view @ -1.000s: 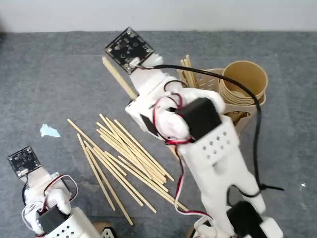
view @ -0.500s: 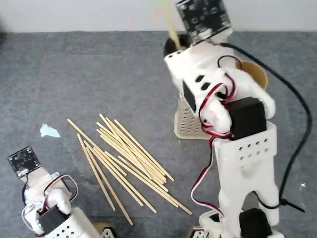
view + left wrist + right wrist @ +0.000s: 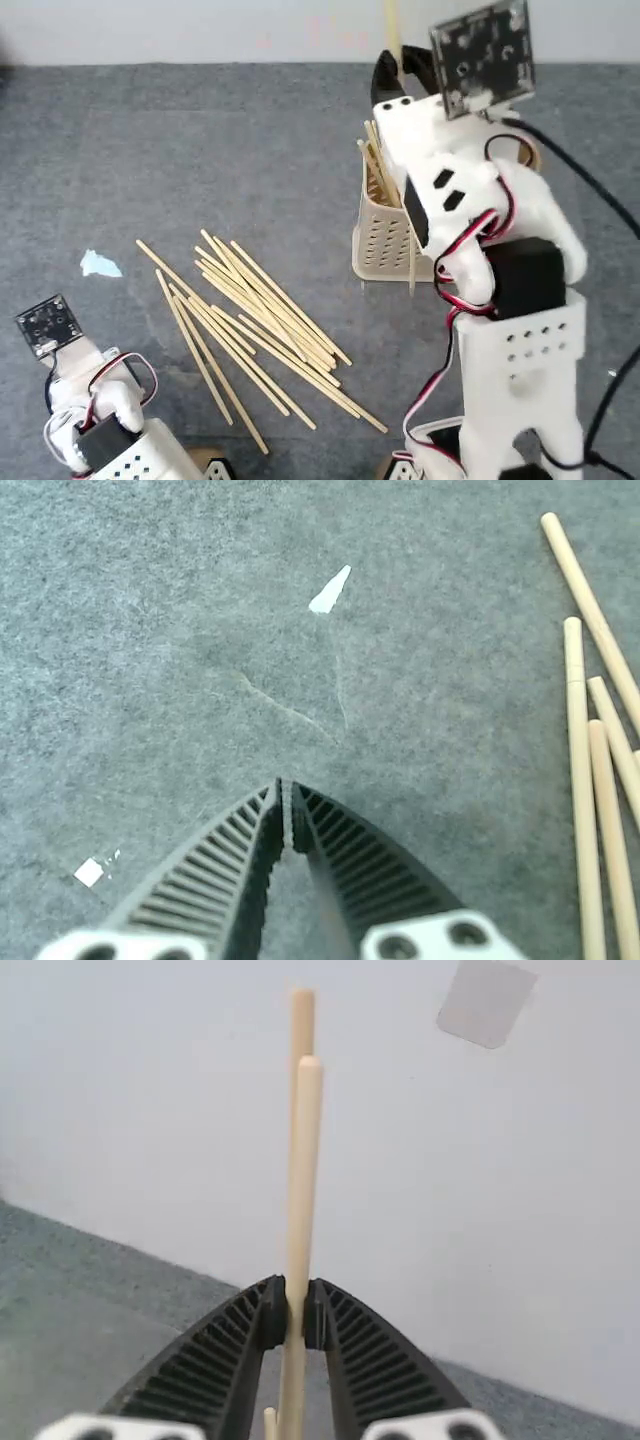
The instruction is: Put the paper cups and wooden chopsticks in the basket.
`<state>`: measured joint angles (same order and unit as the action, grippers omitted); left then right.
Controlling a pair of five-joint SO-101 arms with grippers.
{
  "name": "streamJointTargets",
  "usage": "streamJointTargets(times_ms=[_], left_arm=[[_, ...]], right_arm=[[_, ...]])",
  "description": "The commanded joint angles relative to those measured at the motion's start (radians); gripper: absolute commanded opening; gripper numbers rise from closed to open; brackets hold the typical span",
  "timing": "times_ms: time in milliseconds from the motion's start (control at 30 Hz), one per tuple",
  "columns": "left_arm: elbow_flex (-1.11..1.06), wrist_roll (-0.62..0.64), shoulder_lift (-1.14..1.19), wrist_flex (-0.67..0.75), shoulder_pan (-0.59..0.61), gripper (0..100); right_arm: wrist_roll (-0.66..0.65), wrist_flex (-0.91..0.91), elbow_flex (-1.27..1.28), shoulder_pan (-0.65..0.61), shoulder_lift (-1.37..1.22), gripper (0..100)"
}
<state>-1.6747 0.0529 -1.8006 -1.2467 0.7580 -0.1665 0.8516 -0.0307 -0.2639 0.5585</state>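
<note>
My right gripper [image 3: 292,1305] is shut on two wooden chopsticks [image 3: 301,1140] that stand upright between its fingers. From above, that gripper [image 3: 400,72] is over the far side of the beige perforated basket [image 3: 383,238], with the held chopsticks [image 3: 392,28] pointing up past it. Several chopsticks [image 3: 376,158] stand in the basket. The arm hides most of the paper cups; a bit of rim [image 3: 529,152] shows. Many loose chopsticks [image 3: 250,315] lie fanned on the grey mat. My left gripper [image 3: 283,798] is shut and empty, low over bare mat, with chopsticks [image 3: 590,780] off to one side.
A pale blue paper scrap [image 3: 99,264] lies on the mat left of the pile. White scraps [image 3: 329,590] lie ahead of the left gripper. The left arm [image 3: 85,405] sits at the near left corner. A white wall borders the far edge.
The right arm swung from beside the pile to above the basket, carrying its chopsticks and turning them upright. It now covers the cups. The left arm has not moved.
</note>
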Motion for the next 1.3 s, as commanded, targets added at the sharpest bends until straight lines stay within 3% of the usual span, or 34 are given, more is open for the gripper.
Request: streamJointTargets(times_ms=[0,333,533,733,1100,1267], left_arm=[[0.004,-0.011,-0.011,0.020,-0.005,1],[0.004,-0.011,-0.011,0.020,-0.005,1],[0.004,-0.011,-0.011,0.020,-0.005,1],[0.004,-0.011,-0.011,0.020,-0.005,1],[0.004,-0.011,-0.011,0.020,-0.005,1],[0.004,-0.011,-0.011,0.020,-0.005,1]], right_arm=[[0.002,-0.197,0.153,0.022,0.070,0.9],[0.005,-0.383,0.307,0.045,0.070,0.9],[0.009,-0.398,0.453,0.047,0.081,1.3],[0.009,-0.378,0.486,0.067,0.081,10.7],[0.091,0.038,0.138,0.058,0.077,10.7],[0.094,0.254,0.041,-0.053,0.077,10.7]])
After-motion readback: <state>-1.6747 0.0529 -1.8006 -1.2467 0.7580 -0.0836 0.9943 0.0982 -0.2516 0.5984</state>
